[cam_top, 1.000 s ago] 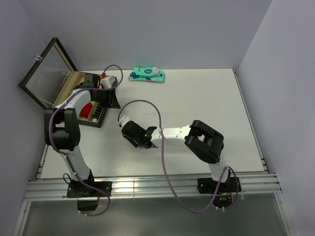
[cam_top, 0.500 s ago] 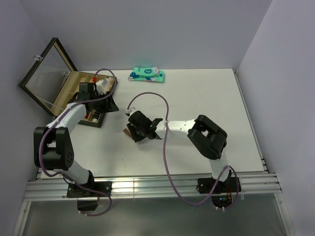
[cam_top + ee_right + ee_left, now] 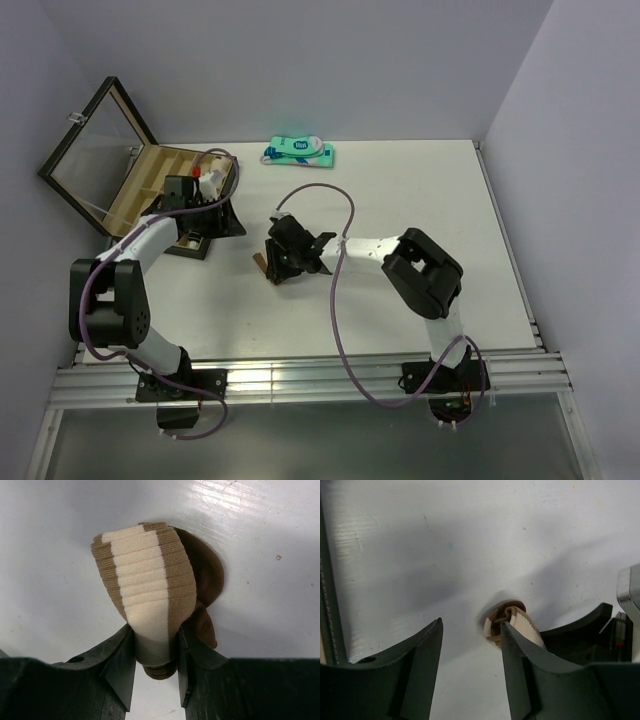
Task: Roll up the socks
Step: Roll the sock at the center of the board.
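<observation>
Operator: Sock location, relative to the wooden box [image 3: 150,178]?

Observer: The brown sock [image 3: 147,592] with wide tan bands lies on the white surface [image 3: 430,210]. It is to the right of the box, a little nearer the arm bases and clear of the box's front corner. It is only loosely folded over, with a darker brown flap poking out at one side.

Operator: Who has it?

Observer: The right gripper [image 3: 155,647]. Its two fingers pinch the narrow end of the sock, one on each side. The fat end sticks out beyond the tips, down against the surface.

Operator: And the left gripper?

Observer: The left gripper [image 3: 471,627] hangs just beside the box's right-hand edge, between the box and the sock. Its jaws stand moderately apart with nothing in them. Its camera sees the sock end-on, a loose fold of tan and brown lying beyond the fingertips.

Operator: Anything else near the box?

Observer: A flat teal package [image 3: 298,152] lies to the right of the box at the far edge, well apart from the sock. The box's glass lid stands open, leaning away to the left.
</observation>
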### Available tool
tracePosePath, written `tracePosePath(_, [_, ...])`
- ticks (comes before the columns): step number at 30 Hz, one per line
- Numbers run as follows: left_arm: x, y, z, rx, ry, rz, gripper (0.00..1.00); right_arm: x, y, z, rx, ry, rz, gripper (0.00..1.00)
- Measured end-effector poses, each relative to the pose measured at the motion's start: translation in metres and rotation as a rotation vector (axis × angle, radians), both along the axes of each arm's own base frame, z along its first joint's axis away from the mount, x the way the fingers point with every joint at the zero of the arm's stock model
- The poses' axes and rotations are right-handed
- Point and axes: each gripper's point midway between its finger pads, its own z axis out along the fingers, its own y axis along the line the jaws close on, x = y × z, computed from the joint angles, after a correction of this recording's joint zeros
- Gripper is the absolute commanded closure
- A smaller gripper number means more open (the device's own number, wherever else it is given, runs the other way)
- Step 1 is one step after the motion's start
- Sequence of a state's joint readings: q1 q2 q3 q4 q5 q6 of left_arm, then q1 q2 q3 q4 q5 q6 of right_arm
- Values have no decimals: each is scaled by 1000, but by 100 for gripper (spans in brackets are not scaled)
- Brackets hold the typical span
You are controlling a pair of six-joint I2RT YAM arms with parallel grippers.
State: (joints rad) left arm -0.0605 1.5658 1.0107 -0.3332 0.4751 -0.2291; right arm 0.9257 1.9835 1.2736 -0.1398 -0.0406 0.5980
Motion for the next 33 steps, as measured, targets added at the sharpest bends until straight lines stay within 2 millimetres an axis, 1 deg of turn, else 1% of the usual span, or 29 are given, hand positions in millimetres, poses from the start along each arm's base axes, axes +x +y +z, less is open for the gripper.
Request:
tracePosePath(6, [-7, -17, 0, -1, -11, -78, 44, 3, 5, 1, 73, 60, -27, 100])
tracePosePath(11, [-17, -36, -6, 18, -11, -157, 45, 5, 5, 1, 139, 110, -39, 100])
tracePosePath(13, [-19, -40, -10, 22, -4, -173, 46, 5, 4, 1, 156, 126, -39, 100])
tracePosePath(18, [-21, -38, -25, 73, 4, -221, 47, 5, 3, 2, 211, 172, -3, 100])
tracePosePath(22, [-23, -40, -28, 131, -44, -305, 47, 5, -1, 1, 251, 218, 58, 100])
tracePosePath(26, [-25, -35, -29, 207, -109, -419, 46, 4, 0, 1, 275, 255, 145, 100])
tracePosePath(28, [-24, -30, -26, 254, -159, -480, 46, 4, 2, 1, 277, 269, 187, 100])
tracePosePath(30, [-22, -27, -18, 304, -230, -538, 44, 3, 3, 1, 272, 279, 228, 100])
tracePosePath(32, [-20, -24, -6, 354, -324, -597, 43, 2, 5, 0, 268, 290, 271, 100])
tracePosePath(33, [-23, -21, 1, 385, -380, -631, 41, 2, 6, 0, 266, 296, 286, 100])
